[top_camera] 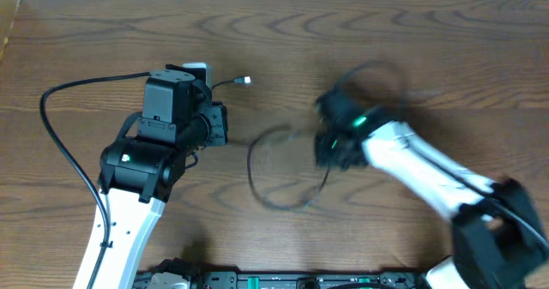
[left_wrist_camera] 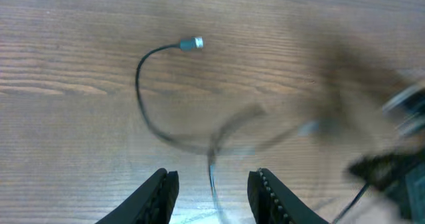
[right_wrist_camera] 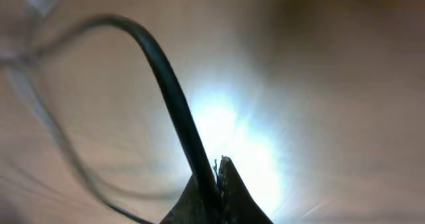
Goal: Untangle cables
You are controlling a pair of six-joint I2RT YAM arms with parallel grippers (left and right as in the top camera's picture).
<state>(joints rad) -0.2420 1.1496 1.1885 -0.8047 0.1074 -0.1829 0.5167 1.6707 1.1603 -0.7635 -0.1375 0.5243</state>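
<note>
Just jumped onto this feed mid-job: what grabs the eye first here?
The right hand, blurred right of centre on the table, is shut on a black cable that rises from its tips. A thin black loop sprawls mid-table beside it. On the left, a silver plug lies just ahead of the open left hand.

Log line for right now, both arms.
left jaws: open, nothing between them | right jaws: shut on black cable | plug end: lying on table
</note>
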